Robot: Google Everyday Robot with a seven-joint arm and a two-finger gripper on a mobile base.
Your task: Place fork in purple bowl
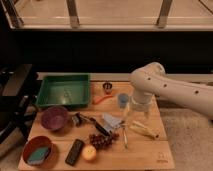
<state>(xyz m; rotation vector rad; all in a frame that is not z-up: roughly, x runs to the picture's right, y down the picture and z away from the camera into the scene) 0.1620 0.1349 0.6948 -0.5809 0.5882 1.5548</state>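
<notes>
Pincer (129,120) well above the desk (145,153)
The pincer hangs beneath the white arm, near the desk's middle; it is partly open; the fork lies flat just in front of it, towards the near edge; the purple bowl (54,119) sits well apart, at the left.

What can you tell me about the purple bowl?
The purple bowl is round, dull mauve and plain inside, with nothing in it. It stands upright on the wooden board, at the left side, just in front of the green tray and behind the orange-brown bowl. The gripper hangs well off to its right and does not touch it.
</notes>
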